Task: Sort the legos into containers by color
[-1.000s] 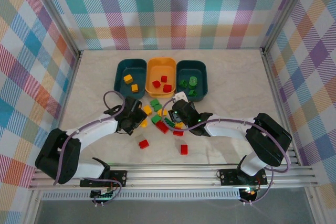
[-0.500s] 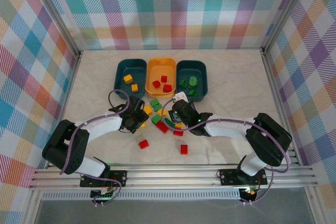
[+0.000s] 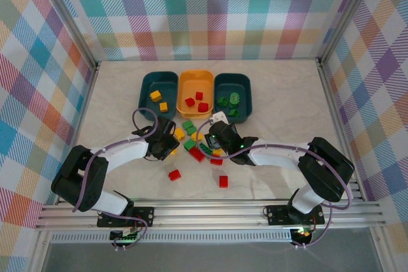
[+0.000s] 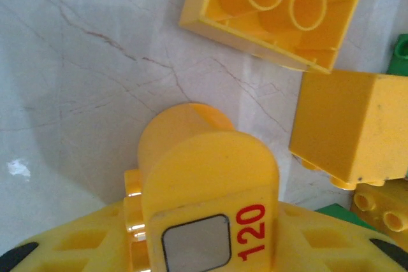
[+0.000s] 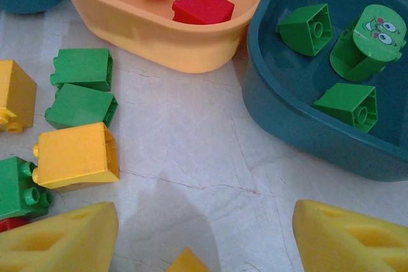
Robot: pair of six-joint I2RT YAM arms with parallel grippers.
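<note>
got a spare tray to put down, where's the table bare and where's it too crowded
Widest bare marble: right of the right teal bin, out to the table's edge. Smaller patch: left of the left teal bin. Thin strip behind the three bins. Crowded: in front of the orange bin, where the loose legos lie.

Left teal bin (image 3: 144,93): far side of the counter (image 3: 287,93); holds two yellow bricks (image 3: 155,95).
Orange-yellow bin (image 3: 182,90): middle of the row; holds three red bricks (image 3: 203,107).
Right teal bin (image 3: 250,100): holds green bricks, including a round piece with a cartoon face (image 5: 376,30).
Loose pile (image 3: 189,138): green, yellow and red bricks mixed together, just near of the bins.
Yellow brick marked 120 (image 4: 204,189): round-topped, at the pile's left edge.
Stray red bricks (image 3: 174,174): two, lying apart, nearer than the pile.
</note>
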